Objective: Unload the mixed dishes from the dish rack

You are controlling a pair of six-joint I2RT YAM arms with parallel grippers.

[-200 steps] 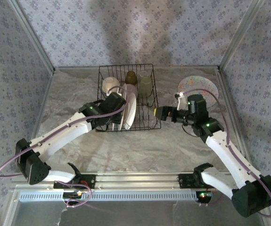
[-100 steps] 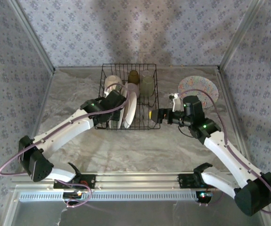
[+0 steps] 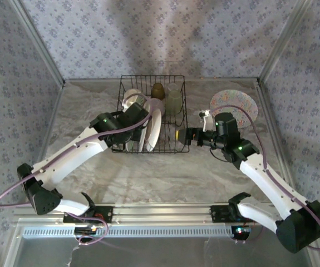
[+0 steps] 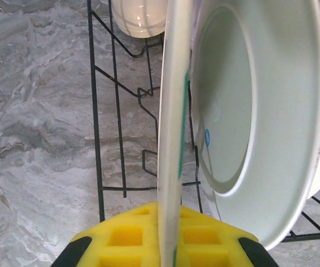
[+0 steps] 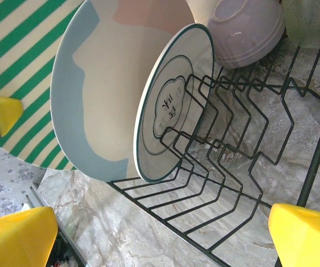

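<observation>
From above, your dish rack [image 3: 183,105] stands toward the back of the bench [image 3: 148,178]. On the left wrist, your left gripper [image 4: 168,245] is clenched on the upright striped plate [image 4: 171,111]. On the right wrist, your right gripper [image 5: 162,236] gapes beside the rack.

My left arm [image 3: 73,156] and right arm [image 3: 268,181] are white shells with black joints; lilac cables [image 3: 4,193] loop up from the base rail [image 3: 160,212]; my left gripper [image 4: 168,240] wears yellow gridded pads [image 4: 127,238].

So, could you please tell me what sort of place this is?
Probably a robot test cell dressed as a kitchen counter: patterned walls on metal posts, a marble-look tabletop, and a dish rack of plates.
</observation>
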